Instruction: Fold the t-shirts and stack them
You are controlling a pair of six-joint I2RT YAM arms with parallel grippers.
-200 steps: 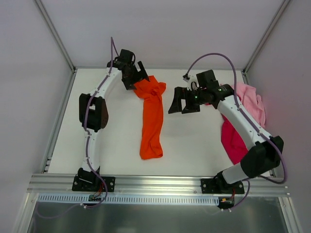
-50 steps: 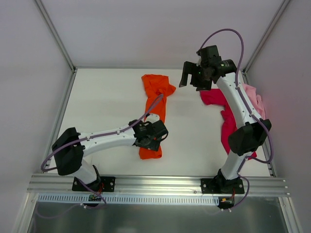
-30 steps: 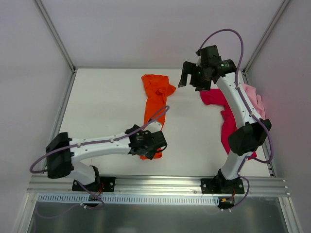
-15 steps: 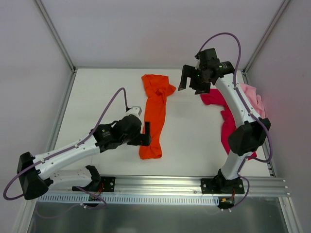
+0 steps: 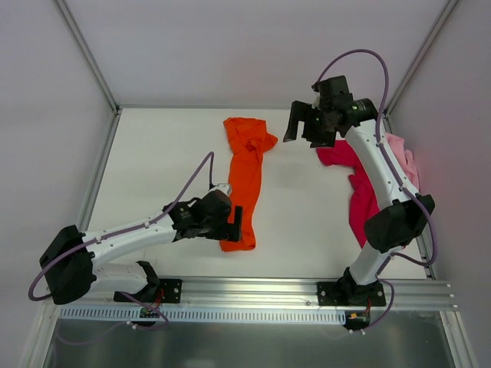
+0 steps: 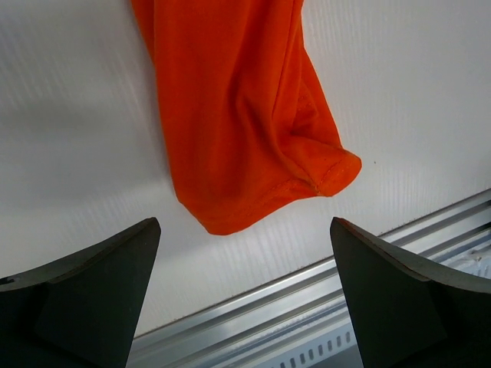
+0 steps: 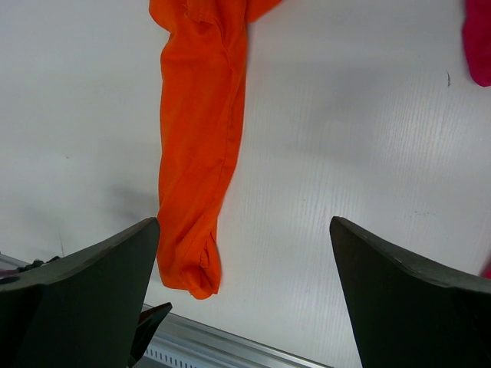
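Low on the table (image 5: pixel 153 153), near 7 o'clock, the left gripper (image 5: pixel 234 222) stands spread wide and empty, just at the 9 o'clock side of the orange t-shirt's (image 5: pixel 244 180) near hem. This shirt lies as a long, crumpled strip running from 12 to 6 o'clock down the table's middle. Toward 1 o'clock the right gripper (image 5: pixel 301 126) hangs released, nothing between its fingers (it is raised above the surface). At 3 o'clock lies the magenta t-shirt (image 5: pixel 360 203), with the pink t-shirt (image 5: pixel 403 157) bunched against it at 2 o'clock.
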